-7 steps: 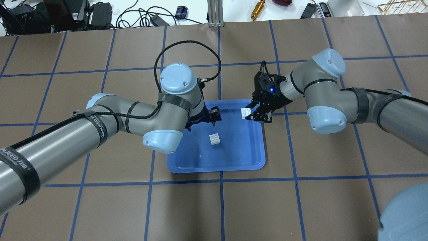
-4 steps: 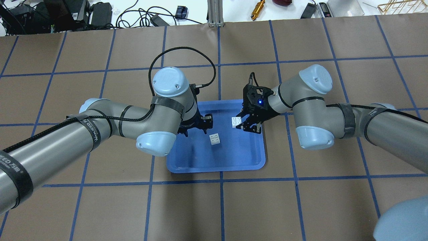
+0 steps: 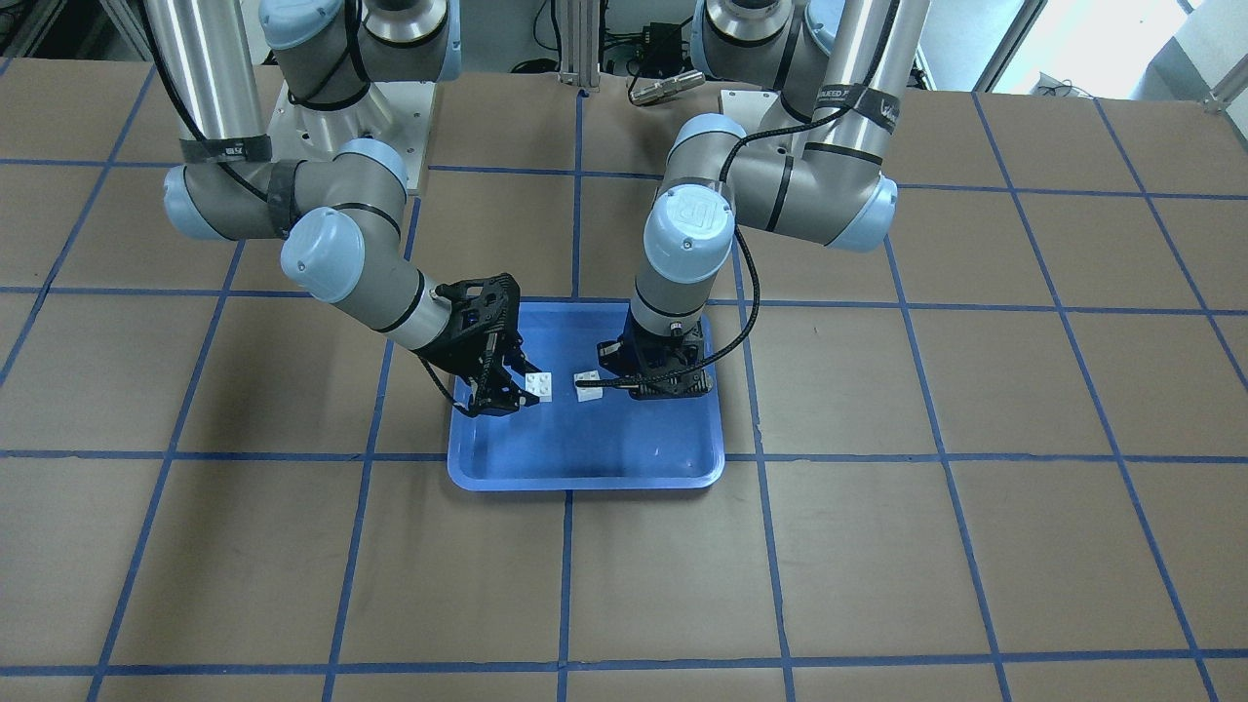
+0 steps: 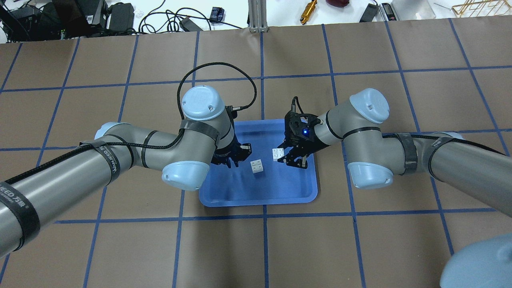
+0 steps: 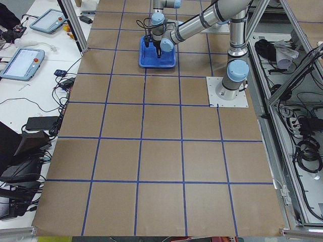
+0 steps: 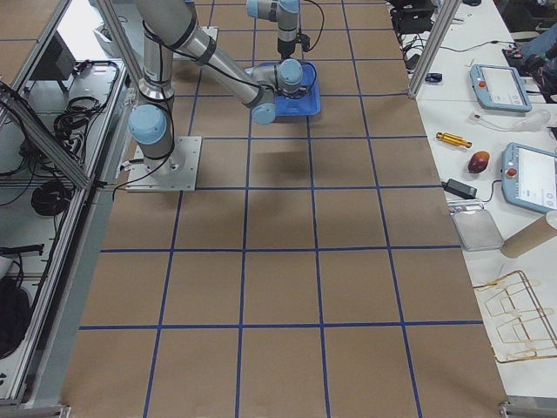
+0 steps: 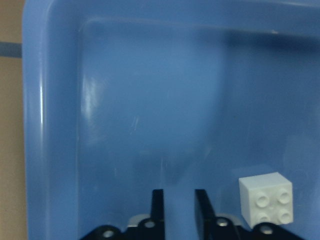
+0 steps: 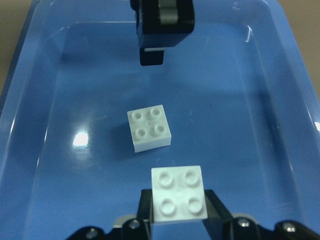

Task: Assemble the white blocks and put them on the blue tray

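The right gripper (image 4: 283, 156) pinched one white block (image 8: 179, 194), studs up, over the right part of the tray (image 4: 260, 203). The other block (image 4: 257, 166) sat loose on the tray floor, studs up, just left of the held one and slightly nearer. It appeared turned a little out of square with it. The left gripper (image 7: 178, 204) hung just left of the loose block, fingers slightly apart with nothing between, the gap narrower than a block. Both blocks being square, neither had a long axis. Joining likely called for the held block to shift left, twist to match the studs, and press down.
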`<state>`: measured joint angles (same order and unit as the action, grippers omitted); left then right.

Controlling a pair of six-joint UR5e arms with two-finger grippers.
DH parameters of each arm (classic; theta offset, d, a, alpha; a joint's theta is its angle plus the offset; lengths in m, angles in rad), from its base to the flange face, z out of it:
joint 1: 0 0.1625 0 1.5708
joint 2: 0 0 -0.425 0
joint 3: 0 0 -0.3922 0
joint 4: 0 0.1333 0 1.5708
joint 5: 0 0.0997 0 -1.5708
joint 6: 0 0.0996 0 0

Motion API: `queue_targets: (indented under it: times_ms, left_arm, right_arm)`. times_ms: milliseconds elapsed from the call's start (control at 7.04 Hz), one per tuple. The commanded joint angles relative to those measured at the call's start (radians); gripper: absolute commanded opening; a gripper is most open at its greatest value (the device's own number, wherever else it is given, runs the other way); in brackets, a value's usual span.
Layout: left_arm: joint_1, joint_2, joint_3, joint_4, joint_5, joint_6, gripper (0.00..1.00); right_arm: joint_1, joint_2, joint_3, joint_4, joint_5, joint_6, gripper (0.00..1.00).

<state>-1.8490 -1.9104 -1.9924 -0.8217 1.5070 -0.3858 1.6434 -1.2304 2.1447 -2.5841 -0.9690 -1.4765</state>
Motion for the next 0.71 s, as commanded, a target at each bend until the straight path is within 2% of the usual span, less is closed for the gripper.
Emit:
queue_targets:
  times_ms: [0, 142, 568]
  left_arm:
    - [-0.007, -0.018, 0.001, 0.009, -0.037, -0.031, 0.10]
    - [-0.007, -0.019, 0.003, 0.010, -0.074, -0.080, 0.07]
    - [-0.009, -0.022, 0.003, 0.010, -0.126, -0.085, 0.07]
  right_arm:
    - [0.003, 0.027, 0.000, -0.040, 0.001, -0.005, 0.00]
    - [0.012, 0.049, -0.002, -0.051, 0.001, -0.004, 0.00]
    - [0.024, 0.049, -0.002, -0.051, 0.001, 0.002, 0.00]
